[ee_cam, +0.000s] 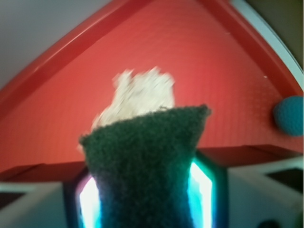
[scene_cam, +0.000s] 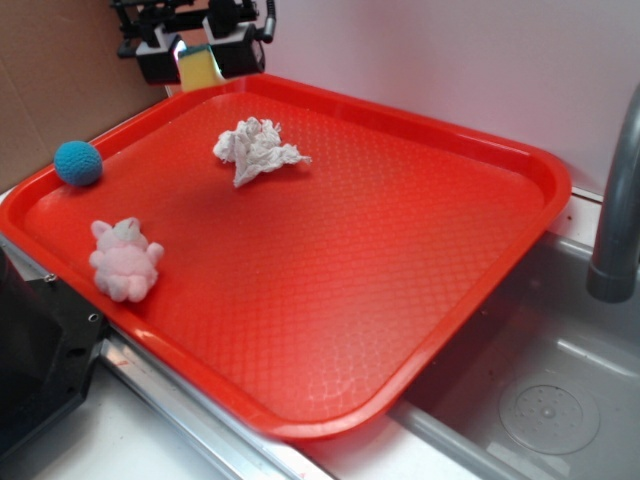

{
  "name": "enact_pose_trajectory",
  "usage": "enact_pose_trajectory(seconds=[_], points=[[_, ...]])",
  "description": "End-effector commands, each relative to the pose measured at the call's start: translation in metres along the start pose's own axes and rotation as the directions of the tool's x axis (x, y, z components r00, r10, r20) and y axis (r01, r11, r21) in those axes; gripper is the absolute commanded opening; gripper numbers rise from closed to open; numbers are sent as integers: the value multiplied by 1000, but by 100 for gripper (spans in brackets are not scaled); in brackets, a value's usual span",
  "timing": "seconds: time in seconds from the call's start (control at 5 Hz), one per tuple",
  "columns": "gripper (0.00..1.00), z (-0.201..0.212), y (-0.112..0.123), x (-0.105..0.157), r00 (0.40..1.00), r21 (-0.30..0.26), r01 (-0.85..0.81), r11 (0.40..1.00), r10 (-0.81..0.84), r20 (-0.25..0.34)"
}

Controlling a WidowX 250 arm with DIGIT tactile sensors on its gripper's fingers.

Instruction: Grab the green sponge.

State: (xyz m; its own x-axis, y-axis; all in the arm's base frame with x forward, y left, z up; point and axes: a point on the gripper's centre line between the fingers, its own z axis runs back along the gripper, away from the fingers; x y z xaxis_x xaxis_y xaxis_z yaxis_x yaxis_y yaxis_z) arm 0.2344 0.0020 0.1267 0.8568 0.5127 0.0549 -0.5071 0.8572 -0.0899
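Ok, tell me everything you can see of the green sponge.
The green sponge is a small block of yellow foam with a dark green, fuzzy scouring layer on one face. It is clamped in the gripper, lifted above the far corner of the red tray, touching nothing else. The exterior view shows its yellow foam; the wrist view shows the green face filling the foreground, pinched narrower where the fingers press it. Its full shape stays partly hidden by the gripper.

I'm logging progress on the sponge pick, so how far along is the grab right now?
The grab looks done: the gripper is shut on the green sponge, held above the far corner of the red tray. The wrist view shows its dark scouring face pinched between the fingers. In hand: holding it aloft. Nothing obvious is left.
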Motion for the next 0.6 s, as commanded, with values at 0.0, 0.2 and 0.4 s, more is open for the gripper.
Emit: enact_pose_trajectory(seconds=[0.0,0.2,0.4], points=[[0,60,-14,-48,904,-34,426,904,-427,-5],[0,67,-12,-69,885,-11,465,885,-465,23],[0,67,-6,-68,920,-34,391,920,-391,-5]])
